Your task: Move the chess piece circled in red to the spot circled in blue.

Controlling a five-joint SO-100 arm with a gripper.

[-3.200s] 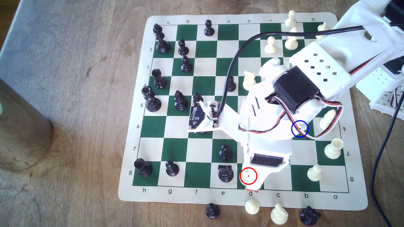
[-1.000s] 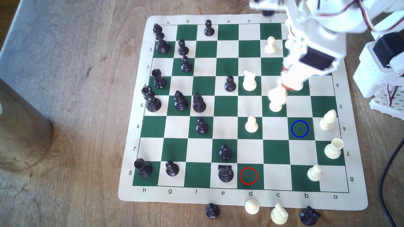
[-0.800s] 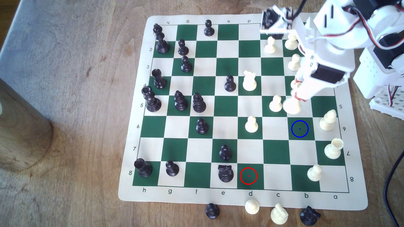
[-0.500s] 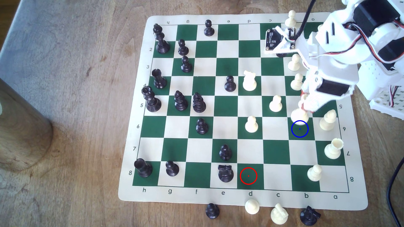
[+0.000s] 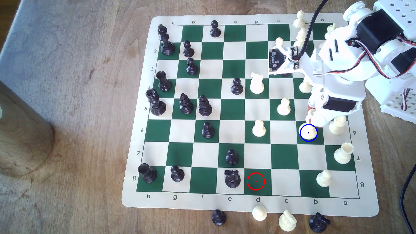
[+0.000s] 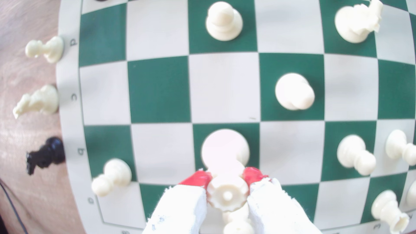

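In the exterior view the hand (image 5: 314, 119) reaches in from above, keeping clear of nearby pawns, with the queen (image 5: 308, 132) over the blue-ringed square (image 5: 320, 140). In the wrist view its red-tipped fingers (image 6: 198, 178) pinch the queen's coronet (image 6: 227, 194), closed snugly, base centred on the green square.

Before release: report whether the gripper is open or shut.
Shut: the gripper has both red-tipped fingers pressed against the cream queen.
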